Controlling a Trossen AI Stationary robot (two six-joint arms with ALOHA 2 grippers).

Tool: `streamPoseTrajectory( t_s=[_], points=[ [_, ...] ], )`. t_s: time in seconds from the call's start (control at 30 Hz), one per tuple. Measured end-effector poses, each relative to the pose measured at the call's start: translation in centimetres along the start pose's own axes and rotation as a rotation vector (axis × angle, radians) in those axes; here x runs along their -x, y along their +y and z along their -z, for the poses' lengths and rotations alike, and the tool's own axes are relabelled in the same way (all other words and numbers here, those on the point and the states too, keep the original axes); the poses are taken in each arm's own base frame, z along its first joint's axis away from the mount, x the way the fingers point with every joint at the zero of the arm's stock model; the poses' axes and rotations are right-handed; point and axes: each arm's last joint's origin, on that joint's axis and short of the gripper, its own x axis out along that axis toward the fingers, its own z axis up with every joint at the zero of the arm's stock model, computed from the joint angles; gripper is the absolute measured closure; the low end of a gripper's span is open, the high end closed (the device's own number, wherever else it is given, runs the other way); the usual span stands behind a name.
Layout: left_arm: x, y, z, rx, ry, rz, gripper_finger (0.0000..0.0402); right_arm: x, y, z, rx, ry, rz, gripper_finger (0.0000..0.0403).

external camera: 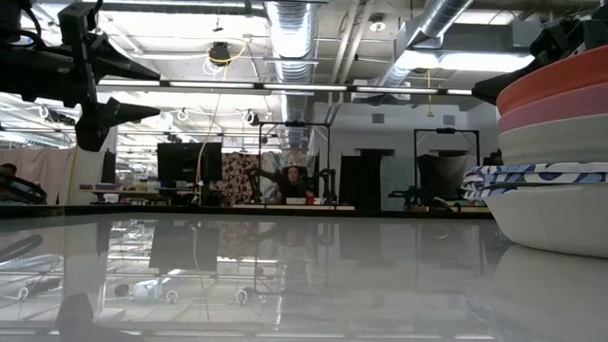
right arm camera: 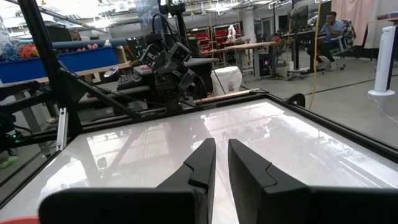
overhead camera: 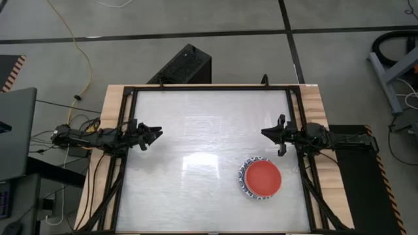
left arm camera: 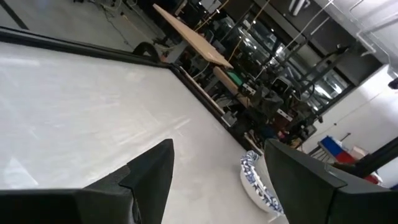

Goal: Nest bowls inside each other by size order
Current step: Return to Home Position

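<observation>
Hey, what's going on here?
Nothing is being handled right now. The bowls sit nested in one stack on the right side of the table, the red bowl on top. The left hand hangs open and empty at the left edge; the right hand, shut and empty, is near the stack, not touching it.

The top bowl (overhead camera: 263, 177) is plain orange-red. In the low view the pink bowl (external camera: 560, 106) below it is a soft, even pink. The next bowl (external camera: 551, 142) is plain cream-white. Under these, the rims (external camera: 532, 175) are white with a dark blue pattern, and the bottom bowl (external camera: 560, 220) has a plain white wall.

The table top (overhead camera: 196, 130) is glossy pale grey-white inside a black frame (overhead camera: 209, 87), with light wood (overhead camera: 115, 104) at its edges. The left gripper (overhead camera: 157, 135) and right gripper (overhead camera: 264, 133) are black. A yellow cable (overhead camera: 73, 40) crosses the grey floor (overhead camera: 196, 19).
</observation>
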Motion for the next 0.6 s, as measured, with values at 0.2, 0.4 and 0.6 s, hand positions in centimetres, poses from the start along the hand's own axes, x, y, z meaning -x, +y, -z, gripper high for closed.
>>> streamPoseTrajectory(
  t_s=[0.2, 0.4, 0.6],
  points=[
    [0.00, 0.00, 0.00, 0.061, 0.001, 0.000, 0.0161, 0.00, 0.00, 0.00, 0.000, 0.000, 0.000, 0.0337],
    [0.00, -0.01, 0.02, 0.013, 0.005, 0.004, 0.0161, 0.00, 0.00, 0.00, 0.000, 0.000, 0.000, 0.0337],
    [0.00, -0.01, 0.02, -0.042, 0.004, 0.004, 0.0161, 0.00, 0.00, 0.00, 0.000, 0.000, 0.000, 0.0337]
  ],
)
